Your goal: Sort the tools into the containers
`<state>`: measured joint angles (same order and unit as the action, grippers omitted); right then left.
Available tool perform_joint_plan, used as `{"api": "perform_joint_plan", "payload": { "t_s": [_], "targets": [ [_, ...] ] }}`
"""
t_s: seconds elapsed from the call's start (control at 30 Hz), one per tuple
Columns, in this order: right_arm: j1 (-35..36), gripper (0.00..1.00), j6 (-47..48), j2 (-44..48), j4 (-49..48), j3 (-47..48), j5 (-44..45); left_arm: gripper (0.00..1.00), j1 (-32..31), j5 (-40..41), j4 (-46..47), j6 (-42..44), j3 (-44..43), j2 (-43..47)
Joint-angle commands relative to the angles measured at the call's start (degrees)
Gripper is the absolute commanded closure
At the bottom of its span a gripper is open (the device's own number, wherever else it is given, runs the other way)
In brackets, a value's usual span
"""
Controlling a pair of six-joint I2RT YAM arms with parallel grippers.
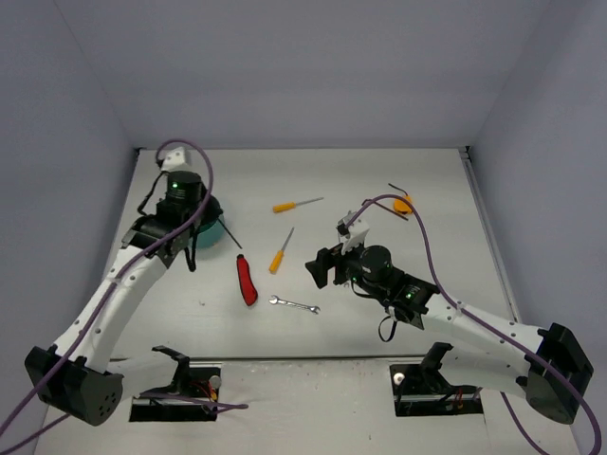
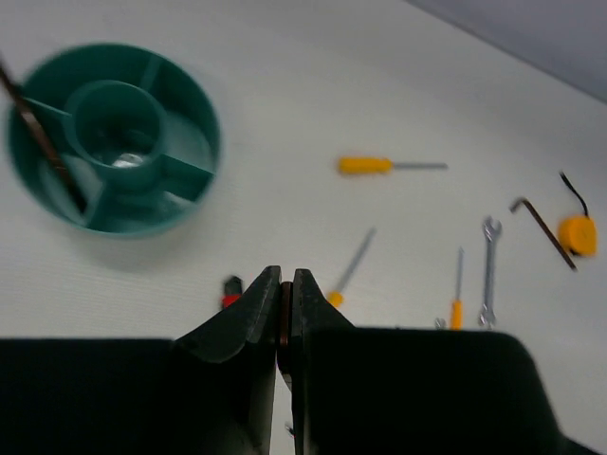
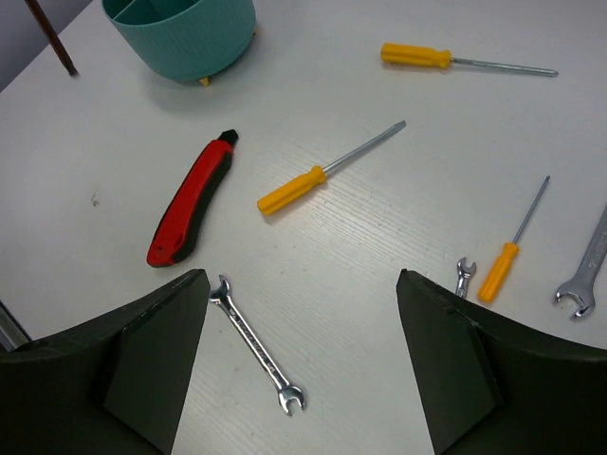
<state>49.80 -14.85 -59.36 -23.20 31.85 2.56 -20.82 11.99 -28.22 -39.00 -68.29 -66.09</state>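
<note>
Right fingers (image 3: 156, 365): spread wide, nothing between them. They hang over the middle of the bench (image 1: 379, 171).

Below the gap, in the right wrist view, a thin silver wrench (image 3: 256, 346) lies flat, clear of both fingers. To its left is the red-and-black folding knife (image 3: 190, 204), closed and flat on the bench. Just beyond is an orange-handled screwdriver (image 3: 322, 175), shaft pointing away and to the right, apart from both knife and wrench. Off to the right is a smaller screwdriver (image 3: 507, 256) with a small wrench head (image 3: 464, 275) just beside its handle. A larger wrench (image 3: 588, 270) is cut off by the frame edge.

Left fingers (image 2: 266, 313): pressed together, a dark hex key pinched between them. They are held above the bench, with the teal tub (image 2: 204, 128) ahead and to the left in the left wrist view.

The tub stands upright at the far left of the bench, touching none of the loose tools. One dark hex key (image 2: 43, 142) is in an outer compartment, its long end leaning out over the rim. The central cup (image 2: 119, 123) shows only a glint; contents cannot be made out.

Farther back, a second orange-handled screwdriver (image 2: 389, 166) lies crosswise, alone. At far right, another hex key (image 2: 542, 227) lies by a small round orange item (image 2: 577, 234). Whether the two touch, cannot tell. All other tools lie outside the tub.
</note>
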Motion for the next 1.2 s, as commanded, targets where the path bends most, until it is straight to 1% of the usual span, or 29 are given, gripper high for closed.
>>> {"api": "perform_joint_plan", "payload": {
  "t_s": [0.0,0.13,0.23,0.33,0.53,0.67,0.87,1.0,1.17],
  "targets": [
    [-0.3,0.22,0.7,1.7,-1.8,-0.1,1.1,1.00,9.3,9.0,-3.4,4.1,-4.9,-0.2],
    [-0.3,0.22,1.0,3.6,-1.1,-1.0,1.3,1.00,14.5,13.7,-1.6,7.5,-9.8,-5.7],
    [-0.4,0.22,1.3,5.0,0.2,-1.5,1.8,1.00,16.8,16.0,-1.3,8.9,-14.9,-11.4],
    [-0.5,0.22,1.6,6.0,1.3,-1.6,2.6,1.00,18.3,16.4,2.8,10.0,-15.3,-14.3],
    [-0.5,0.22,2.2,8.1,4.2,-1.1,3.9,1.00,20.3,16.8,7.3,11.3,-14.9,-19.9],
    [-0.5,0.21,2.2,8.6,5.0,-1.3,4.7,1.00,20.3,17.0,13.1,11.7,-11.4,-21.5],
    [-0.6,0.21,1.8,8.0,5.4,-1.2,4.7,1.00,20.2,17.2,17.9,10.7,-8.6,-24.1],
    [-0.6,0.21,1.5,7.9,5.6,-1.3,5.8,1.00,20.1,18.7,18.2,10.7,-7.7,-25.9],
    [-0.6,0.21,1.1,8.0,5.6,-1.5,8.7,1.00,19.6,17.9,17.6,10.4,-7.4,-26.5]
  ]
}}
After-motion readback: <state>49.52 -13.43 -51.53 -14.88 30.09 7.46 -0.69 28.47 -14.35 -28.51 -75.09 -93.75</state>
